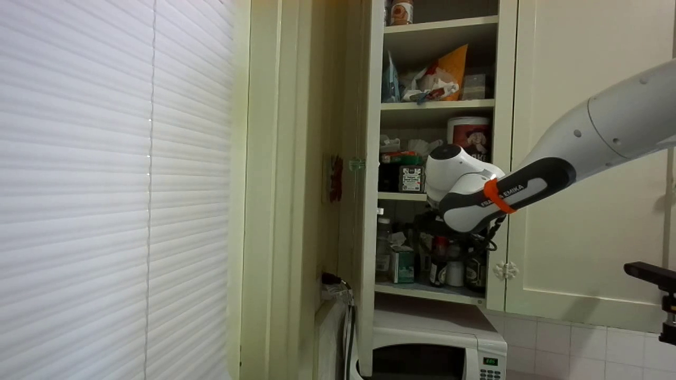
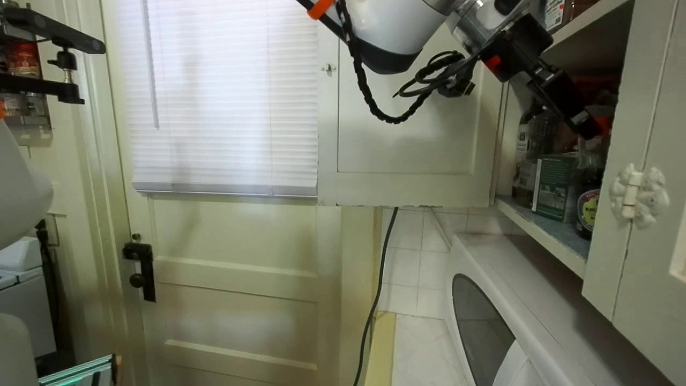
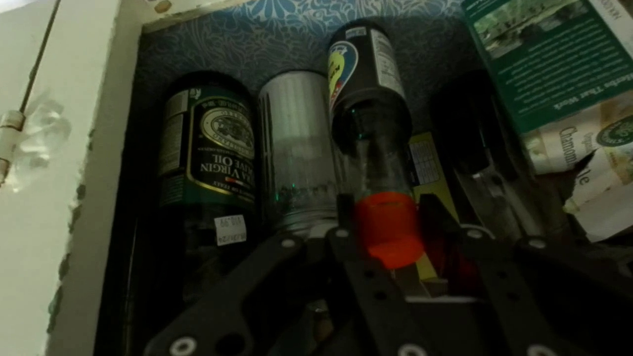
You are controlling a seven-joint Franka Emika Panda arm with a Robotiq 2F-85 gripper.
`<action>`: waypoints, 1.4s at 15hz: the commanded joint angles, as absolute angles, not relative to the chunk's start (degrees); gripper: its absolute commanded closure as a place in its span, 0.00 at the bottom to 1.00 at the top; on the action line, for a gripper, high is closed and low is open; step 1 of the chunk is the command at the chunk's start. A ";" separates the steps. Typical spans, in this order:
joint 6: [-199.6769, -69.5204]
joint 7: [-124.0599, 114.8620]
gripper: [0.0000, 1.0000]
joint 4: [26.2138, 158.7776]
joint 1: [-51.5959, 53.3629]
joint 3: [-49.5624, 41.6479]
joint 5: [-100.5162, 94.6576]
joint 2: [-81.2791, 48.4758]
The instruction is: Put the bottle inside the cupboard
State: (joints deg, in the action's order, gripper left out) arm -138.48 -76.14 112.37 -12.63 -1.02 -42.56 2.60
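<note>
The cream-white cupboard (image 1: 506,105) stands open, with its shelf edge (image 2: 544,230) and frame (image 3: 94,123) also in view. The bottle is dark, with a red cap and a coloured label; it shows in the wrist view (image 3: 368,84) and both exterior views (image 1: 437,272) (image 2: 588,209). It is upright inside the bottom compartment, at the shelf's blue patterned liner. My gripper (image 3: 388,202) has its fingers on both sides of the red cap, close against it. In an exterior view the gripper (image 2: 589,128) reaches into the cupboard from above. Contact at the bottle's base cannot be told.
A clear jar (image 3: 296,143) and an olive oil bottle (image 3: 217,148) stand beside the bottle. A green tea box (image 3: 554,59) is on its other side. The open cupboard door (image 1: 369,211) and the upper shelf flank the arm. A microwave (image 1: 430,316) sits below.
</note>
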 commanded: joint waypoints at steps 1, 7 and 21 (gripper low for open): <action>-138.82 -78.31 0.32 110.62 -10.64 -3.03 -44.37 1.42; -137.46 -78.81 0.00 110.07 -9.60 -3.96 -44.37 1.69; -121.45 -36.06 0.00 122.96 -7.06 -4.50 -25.44 16.97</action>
State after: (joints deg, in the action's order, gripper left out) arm -123.42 -46.44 118.11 -7.42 -3.46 -31.07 11.76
